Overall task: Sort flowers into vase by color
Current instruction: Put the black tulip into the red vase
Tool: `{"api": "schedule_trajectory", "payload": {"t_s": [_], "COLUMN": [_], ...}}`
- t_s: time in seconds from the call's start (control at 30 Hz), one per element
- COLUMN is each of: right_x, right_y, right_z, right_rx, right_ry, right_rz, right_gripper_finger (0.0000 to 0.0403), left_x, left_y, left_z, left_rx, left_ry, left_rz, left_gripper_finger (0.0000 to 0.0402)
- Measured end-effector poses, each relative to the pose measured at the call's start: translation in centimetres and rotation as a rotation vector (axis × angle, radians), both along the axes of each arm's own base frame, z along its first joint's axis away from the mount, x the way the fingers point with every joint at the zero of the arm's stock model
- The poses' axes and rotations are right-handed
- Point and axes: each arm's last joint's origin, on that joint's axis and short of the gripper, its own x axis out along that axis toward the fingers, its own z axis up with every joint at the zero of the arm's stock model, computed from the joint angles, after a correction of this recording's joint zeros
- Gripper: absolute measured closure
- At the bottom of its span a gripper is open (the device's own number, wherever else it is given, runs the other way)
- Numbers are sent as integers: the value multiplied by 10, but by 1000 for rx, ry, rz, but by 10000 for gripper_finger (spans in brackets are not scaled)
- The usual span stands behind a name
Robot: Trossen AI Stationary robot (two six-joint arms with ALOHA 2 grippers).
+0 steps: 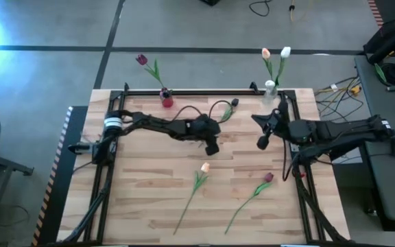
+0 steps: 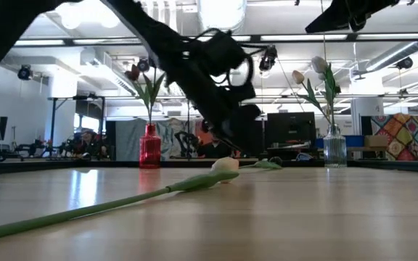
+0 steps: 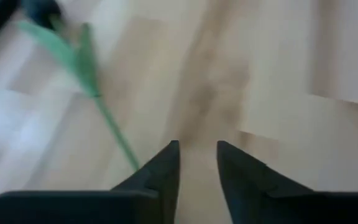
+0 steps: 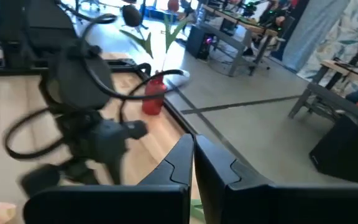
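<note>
Three tulips lie flat on the wooden table: a peach-headed one (image 1: 204,167) (image 2: 223,165), a dark red one (image 1: 268,178) and, farther back, another dark one, stems running toward the near edge. My left gripper (image 1: 212,145) (image 3: 197,167) hovers just beyond the peach head, tilted down, open and holding nothing; a green stem and leaf (image 3: 86,68) lie ahead of it. My right gripper (image 1: 261,142) (image 4: 193,165) is raised off the table at the right, shut and holding nothing. At the far edge, a red vase (image 1: 165,100) holds a dark tulip (image 1: 141,60), and a clear vase (image 1: 270,88) holds a peach and a white tulip.
A black frame rail (image 1: 204,91) runs along the table's far edge between the vases. Cables loop off the left arm (image 1: 218,110). Bare wood lies at the near left (image 1: 136,199). Beyond the table, desks and people fill the room.
</note>
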Motion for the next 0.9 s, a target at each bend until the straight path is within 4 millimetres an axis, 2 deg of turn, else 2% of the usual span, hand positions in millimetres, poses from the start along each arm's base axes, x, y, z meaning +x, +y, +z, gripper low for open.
{"api": "schedule_trajectory", "payload": {"t_s": [0.17,0.27,0.6,0.8,0.9], "right_x": [1,1,0,0,0], "right_y": [1,1,1,1,1], "right_z": [-12,-20,-28,-31,-32], "right_rx": [15,22,38,46,56], "right_ry": [22,36,47,49,44], "right_rz": [0,-4,-10,-13,-17], "right_gripper_finger": [394,394,394,394,394], "left_x": [20,31,63,77,84], "left_y": [7,14,47,61,66], "left_z": [-2,-3,5,-14,-13], "left_rx": [79,70,64,45,53], "left_ry": [94,99,127,217,226], "left_rz": [90,128,182,192,195], "left_gripper_finger": [259,247,253,253,253]}}
